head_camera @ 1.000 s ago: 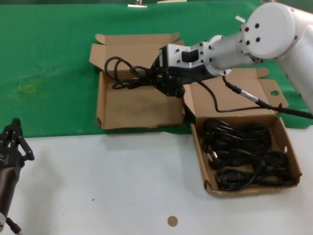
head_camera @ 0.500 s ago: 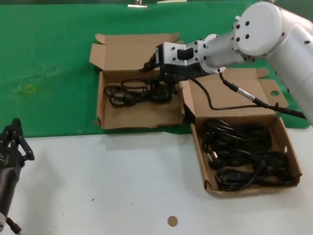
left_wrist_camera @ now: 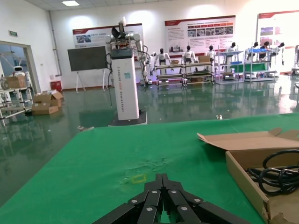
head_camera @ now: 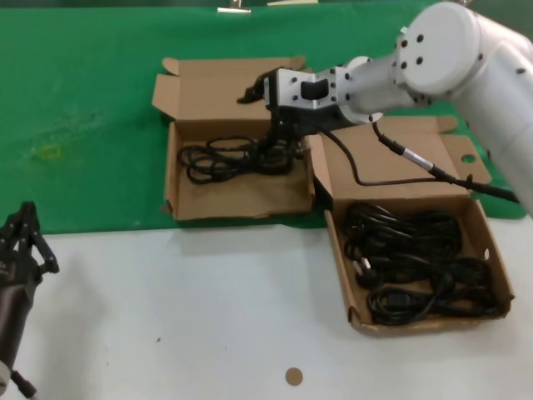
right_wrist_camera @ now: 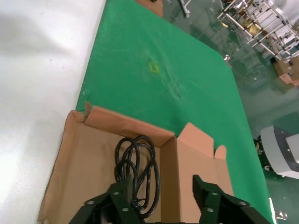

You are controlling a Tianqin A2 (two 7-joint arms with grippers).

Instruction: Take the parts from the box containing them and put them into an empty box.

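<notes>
One black coiled cord (head_camera: 236, 158) lies loose along the far side of the left cardboard box (head_camera: 237, 200), its loops spread flat on the brown floor and its plug end toward the right wall. This box sits on the green mat (head_camera: 83, 108), its lid (head_camera: 218, 87) tilted back. The right pincer (head_camera: 258, 94) hangs just above the cord's plug end, fingers spread apart and holding nothing. To the right and nearer, the second box (head_camera: 493, 250) carries the remaining cords (head_camera: 416, 262), several black bundles heaped together with chunky plugs showing at the left. The left pincer (head_camera: 23, 242) is parked at the near left over the white worktop (head_camera: 208, 317), its fingers closed together on nothing.
</notes>
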